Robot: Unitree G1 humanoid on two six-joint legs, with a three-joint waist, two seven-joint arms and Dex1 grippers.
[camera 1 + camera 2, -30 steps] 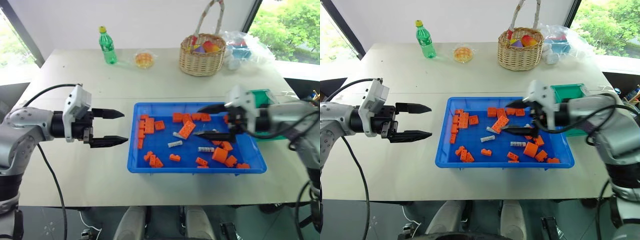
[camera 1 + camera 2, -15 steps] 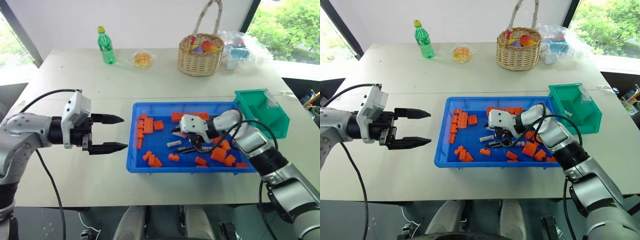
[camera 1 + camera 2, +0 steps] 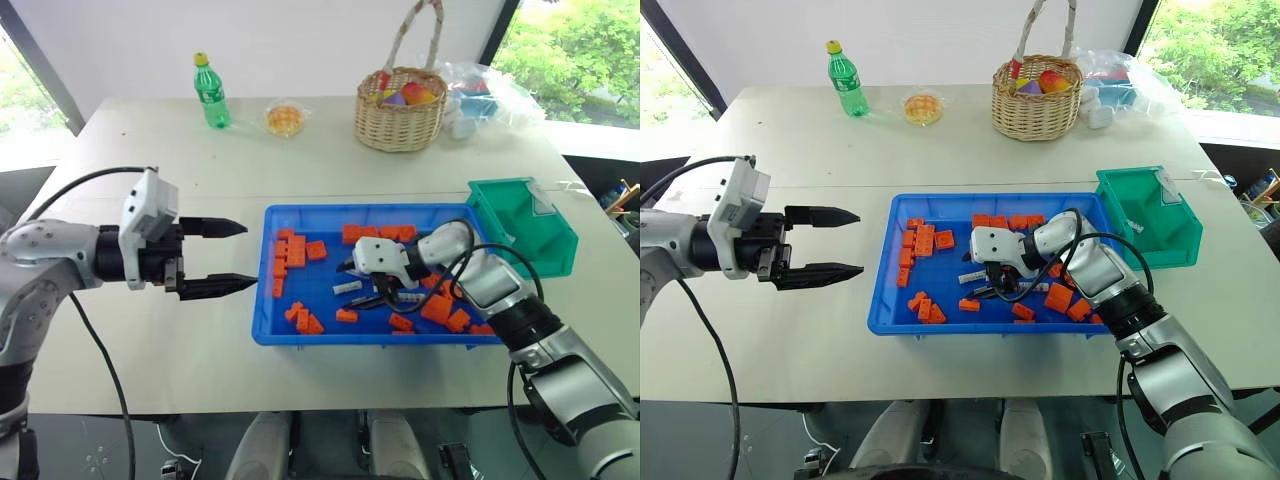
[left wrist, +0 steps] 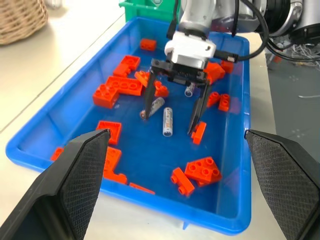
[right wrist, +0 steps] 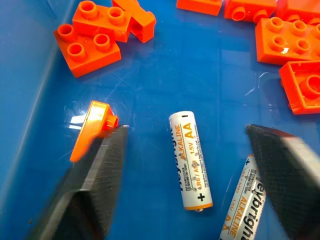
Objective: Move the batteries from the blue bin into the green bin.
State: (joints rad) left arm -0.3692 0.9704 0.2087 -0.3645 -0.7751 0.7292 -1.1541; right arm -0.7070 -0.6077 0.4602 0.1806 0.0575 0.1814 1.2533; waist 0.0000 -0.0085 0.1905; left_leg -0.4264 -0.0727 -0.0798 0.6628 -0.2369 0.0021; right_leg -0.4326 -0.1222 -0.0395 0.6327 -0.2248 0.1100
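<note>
**Right jaws straddle a battery in the blue bin; grip not yet made**

The right gripper (image 4: 173, 114) is down inside the blue bin (image 3: 262, 325), its jaws parted with one finger on either side of a battery (image 5: 190, 159) lying flat on the bin floor. Nothing is grasped: blue floor shows between each finger and the battery. A second battery (image 5: 240, 204) lies just beside the right-hand finger, slanted toward it, and a third battery (image 4: 190, 90) sits to the right, under the wrist. Orange bricks (image 3: 297, 249) are scattered round the bin; one small orange brick (image 5: 93, 127) leans against the other finger.

The green bin (image 3: 523, 222) stands on the bench (image 3: 150, 130) just beyond the blue bin's far right corner, and a battery can be seen in it. The left gripper (image 3: 228, 256) hangs over the bench left of the blue bin, jaws spread and empty.

The risks lie in the closing. The battery is round and smooth, so an off-centre pinch would likely roll it out from between the fingers. The neighbouring battery sits close enough that the finger may push it or catch it too, giving a loose double grip that could drop on the way across. The small brick may also be dragged inward and wedge the jaws before they seat.
</note>
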